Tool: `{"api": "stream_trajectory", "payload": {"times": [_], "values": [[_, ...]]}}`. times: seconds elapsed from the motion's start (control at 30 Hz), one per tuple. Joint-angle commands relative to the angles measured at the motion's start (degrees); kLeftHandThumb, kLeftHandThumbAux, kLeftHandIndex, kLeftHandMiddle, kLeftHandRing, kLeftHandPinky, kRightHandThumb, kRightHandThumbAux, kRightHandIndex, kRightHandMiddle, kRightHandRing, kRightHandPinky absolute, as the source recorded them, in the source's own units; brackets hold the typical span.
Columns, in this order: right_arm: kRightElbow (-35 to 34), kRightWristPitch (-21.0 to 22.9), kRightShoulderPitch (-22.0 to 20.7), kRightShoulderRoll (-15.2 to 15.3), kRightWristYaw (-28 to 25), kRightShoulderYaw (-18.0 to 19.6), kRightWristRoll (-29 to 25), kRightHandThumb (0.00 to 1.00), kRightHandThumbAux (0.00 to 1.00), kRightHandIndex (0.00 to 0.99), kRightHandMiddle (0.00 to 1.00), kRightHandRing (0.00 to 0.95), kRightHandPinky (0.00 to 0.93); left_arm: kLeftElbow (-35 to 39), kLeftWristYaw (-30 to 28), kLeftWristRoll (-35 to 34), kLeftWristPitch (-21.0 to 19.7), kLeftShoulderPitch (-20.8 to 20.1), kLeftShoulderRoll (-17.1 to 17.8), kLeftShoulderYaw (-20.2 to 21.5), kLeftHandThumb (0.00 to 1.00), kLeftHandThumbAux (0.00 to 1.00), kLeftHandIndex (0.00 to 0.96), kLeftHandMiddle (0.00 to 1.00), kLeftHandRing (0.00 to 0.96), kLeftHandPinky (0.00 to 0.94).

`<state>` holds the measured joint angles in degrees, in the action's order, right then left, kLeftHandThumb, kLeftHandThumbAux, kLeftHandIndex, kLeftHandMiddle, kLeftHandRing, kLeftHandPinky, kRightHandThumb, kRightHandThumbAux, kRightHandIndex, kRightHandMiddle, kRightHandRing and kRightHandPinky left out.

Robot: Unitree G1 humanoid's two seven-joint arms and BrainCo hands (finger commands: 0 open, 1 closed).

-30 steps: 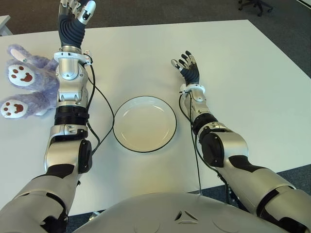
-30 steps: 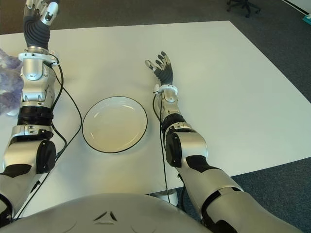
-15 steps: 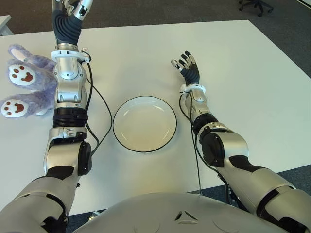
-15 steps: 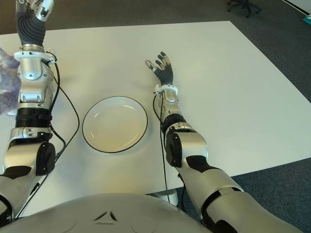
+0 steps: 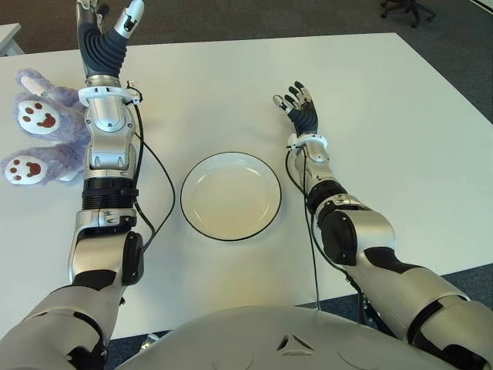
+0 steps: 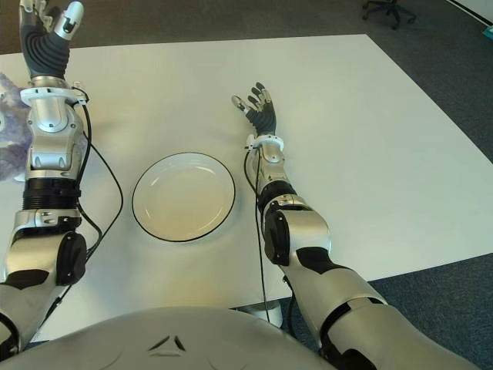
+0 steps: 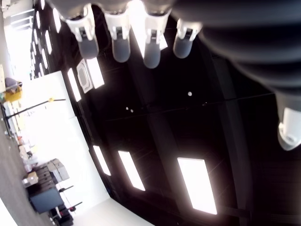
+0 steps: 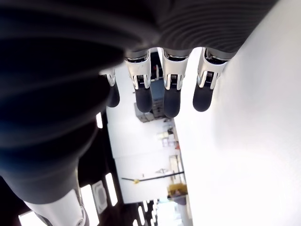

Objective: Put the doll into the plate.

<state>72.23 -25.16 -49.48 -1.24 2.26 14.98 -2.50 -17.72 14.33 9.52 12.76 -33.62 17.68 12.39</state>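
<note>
Plush purple rabbit doll (image 5: 40,139), fuzzy and with white soles marked by brown paw prints, lay on the white table (image 5: 400,123) at the robot's far left, just beside the left forearm and well apart from the plate (image 5: 230,196), a round, shallow white dish with a thin dark rim near the table's middle. The left hand (image 5: 102,17) was raised beyond the doll with its fingers spread and holding nothing, its wrist view showing ceiling lights and part of the room. The right hand (image 5: 296,104) showed to the right of the plate, fingers extended and empty, with dark carpet beyond the table.
</note>
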Motion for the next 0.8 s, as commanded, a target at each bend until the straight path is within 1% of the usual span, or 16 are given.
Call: {"api": "stream_trajectory", "payload": {"times": [0.03,0.1,0.13,0.2,0.27,0.47,0.6,0.67,0.73,0.8], "values": [[2.9,2.8,4.8,-0.2,0.1,0.4,-0.4,0.181,0.771,0.077,0.114,0.110,0.125,0.0,3.1,2.7,-0.1,1.3,-0.3,-0.7,0.000,0.455,0.000,0.114,0.116,0.059],[3.0,2.7,4.9,-0.1,0.1,0.3,-0.4,0.181,0.772,0.077,0.115,0.110,0.127,-0.7,4.1,3.5,0.5,1.4,0.0,-0.8,0.000,0.466,0.000,0.118,0.121,0.075],[3.0,2.7,4.9,0.0,0.1,0.3,-0.3,0.180,0.775,0.076,0.113,0.109,0.124,-1.1,4.5,3.7,0.7,1.4,0.1,-0.8,0.000,0.496,0.000,0.120,0.129,0.107],[3.0,2.7,4.9,0.1,0.1,0.2,-0.3,0.173,0.777,0.074,0.110,0.106,0.120,-1.9,5.0,4.3,1.4,1.6,0.5,-0.8,0.000,0.520,0.000,0.117,0.131,0.115],[3.0,2.7,4.9,0.1,0.0,0.2,-0.2,0.170,0.778,0.074,0.110,0.106,0.119,-2.3,5.4,4.6,1.6,1.7,0.7,-0.8,0.000,0.523,0.000,0.117,0.131,0.115],[3.2,2.9,5.0,0.7,-0.3,-0.1,0.1,0.137,0.781,0.062,0.097,0.094,0.106,-2.5,6.6,6.6,-0.1,2.3,1.2,-1.0,0.000,0.561,0.000,0.089,0.110,0.072],[3.2,3.0,4.9,0.9,-0.3,-0.3,0.2,0.130,0.779,0.059,0.093,0.090,0.101,-2.5,7.4,7.5,-1.1,2.5,1.5,-1.2,0.002,0.567,0.000,0.090,0.112,0.072],[3.2,3.1,4.9,1.0,-0.4,-0.4,0.2,0.123,0.778,0.057,0.090,0.086,0.101,-2.2,8.3,8.7,-2.1,3.0,1.9,-1.3,0.011,0.563,0.000,0.097,0.118,0.069],[3.3,3.1,4.9,1.0,-0.4,-0.4,0.2,0.118,0.778,0.058,0.088,0.086,0.105,-2.0,10.2,11.5,-3.6,3.6,2.5,-1.9,0.016,0.561,0.000,0.094,0.109,0.051],[3.3,3.2,4.9,1.1,-0.4,-0.3,0.2,0.114,0.779,0.058,0.087,0.086,0.106,-2.2,12.4,14.0,-4.1,4.4,3.1,-2.5,0.026,0.567,0.000,0.091,0.103,0.052]]}}
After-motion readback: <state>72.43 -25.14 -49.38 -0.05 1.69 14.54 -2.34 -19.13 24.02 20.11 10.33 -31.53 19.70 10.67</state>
